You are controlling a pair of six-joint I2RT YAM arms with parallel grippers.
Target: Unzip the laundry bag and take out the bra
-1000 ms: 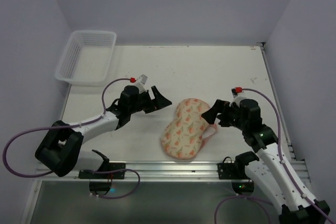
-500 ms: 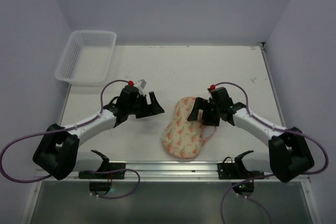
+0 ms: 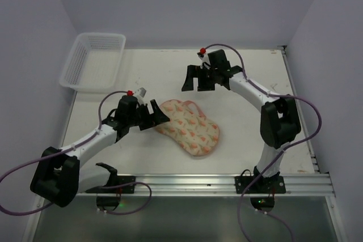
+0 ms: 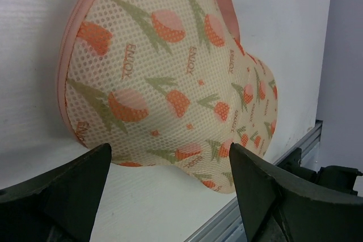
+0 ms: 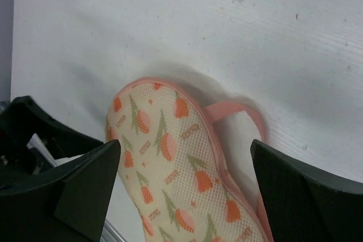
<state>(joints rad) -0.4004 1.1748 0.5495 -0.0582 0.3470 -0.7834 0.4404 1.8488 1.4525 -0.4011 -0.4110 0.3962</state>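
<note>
The laundry bag (image 3: 189,128) lies flat and slantwise mid-table, a cream pouch with an orange flower print, pink trim and a pink loop (image 3: 193,105) at its far edge. It looks closed, and the bra is hidden. My left gripper (image 3: 157,119) is open right at the bag's left end; in the left wrist view the bag (image 4: 170,72) fills the space just beyond the open gripper (image 4: 170,148). My right gripper (image 3: 194,85) is open and hangs apart from the bag, on its far side; its camera looks down on the bag (image 5: 170,162) and loop (image 5: 241,111).
A white lattice basket (image 3: 93,60) stands at the far left corner. An aluminium rail (image 3: 187,181) runs along the near table edge, close to the bag's near end. Walls close in the table on the left, back and right.
The bag has swung to a slant and shifted left. My right arm moved from the bag's right side to its far side. My left gripper drew back to the left and nearer.
</note>
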